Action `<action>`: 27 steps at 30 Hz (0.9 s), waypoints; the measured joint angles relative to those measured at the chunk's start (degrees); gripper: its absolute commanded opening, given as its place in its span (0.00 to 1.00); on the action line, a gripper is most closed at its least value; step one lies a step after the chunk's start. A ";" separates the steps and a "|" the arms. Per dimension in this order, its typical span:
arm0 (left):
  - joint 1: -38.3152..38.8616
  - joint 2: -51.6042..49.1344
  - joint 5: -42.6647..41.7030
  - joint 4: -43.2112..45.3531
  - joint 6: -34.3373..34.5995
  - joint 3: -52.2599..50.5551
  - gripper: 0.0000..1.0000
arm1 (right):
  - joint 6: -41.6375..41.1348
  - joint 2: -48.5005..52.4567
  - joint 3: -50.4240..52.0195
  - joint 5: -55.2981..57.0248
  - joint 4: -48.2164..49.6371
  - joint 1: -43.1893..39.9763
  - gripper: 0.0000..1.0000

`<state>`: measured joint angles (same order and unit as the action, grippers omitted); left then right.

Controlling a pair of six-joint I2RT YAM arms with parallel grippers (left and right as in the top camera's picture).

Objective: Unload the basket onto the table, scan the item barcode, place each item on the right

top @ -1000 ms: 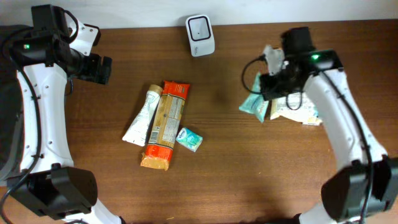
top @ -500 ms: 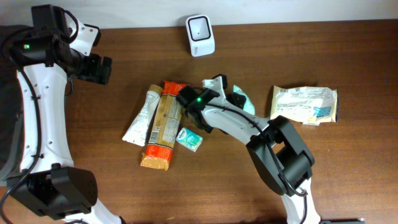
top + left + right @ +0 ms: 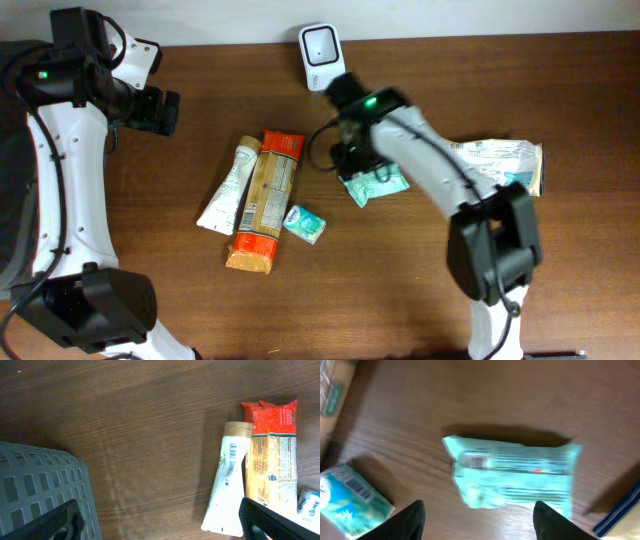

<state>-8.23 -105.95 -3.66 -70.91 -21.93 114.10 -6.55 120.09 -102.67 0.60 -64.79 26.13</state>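
Overhead view: found the right gripper (image 3: 352, 163) out over the middle of the table (image 3: 420, 300), hanging over a teal packet (image 3: 378, 185) on the near side of the white scanner (image 3: 322, 43). Saw the packet flat on the wood, near the scanner but apart from it and not under its face.

From the right wrist, made out the teal packet (image 3: 515, 477) lying lengthwise on the table, printed side up, with a shadow along its far edge. Caught both fingers (image 3: 412, 520) spread wide at the bottom of the frame, one toward each end of the packet, gripping nothing. Spotted a small tissue pack (image 3: 350, 505) at lower left, barcode up, apart from the packet.

Further right in the overhead view, noted a white pouch (image 3: 495, 167) partly hidden by the arm. Left of centre, counted a white tube (image 3: 228, 187) and a long orange-ended packet (image 3: 267, 200) side by side, plus the tissue pack (image 3: 304, 224) just beside the long packet.

Placed the left gripper (image 3: 150, 108) at the upper left, well apart from all of these. From the left wrist, saw its jaws fully spread and empty above bare wood — a grey slotted basket (image 3: 40, 485) at lower left, the tube (image 3: 227, 490) and long packet (image 3: 272, 460) at right.
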 measured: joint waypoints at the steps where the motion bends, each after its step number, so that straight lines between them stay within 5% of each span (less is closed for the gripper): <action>1: 0.00 0.00 0.00 0.02 0.00 0.00 0.99 | 1.62 -0.55 -0.20 -3.54 -0.20 -2.78 0.74; 9: 0.00 -0.02 0.00 0.00 0.00 0.00 0.99 | 11.78 4.52 2.10 -28.20 -2.05 -21.09 0.75; 15: 0.00 0.00 0.00 0.00 0.00 0.00 0.99 | 15.58 11.13 3.37 -34.45 -2.32 -21.88 0.66; 27: 0.00 0.00 0.00 0.00 0.00 0.00 0.99 | 16.22 11.17 4.76 -38.23 2.69 -22.03 0.66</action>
<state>-8.23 -105.95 -3.66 -70.91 -21.93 114.10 9.67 131.26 -97.91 -37.63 -62.11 4.10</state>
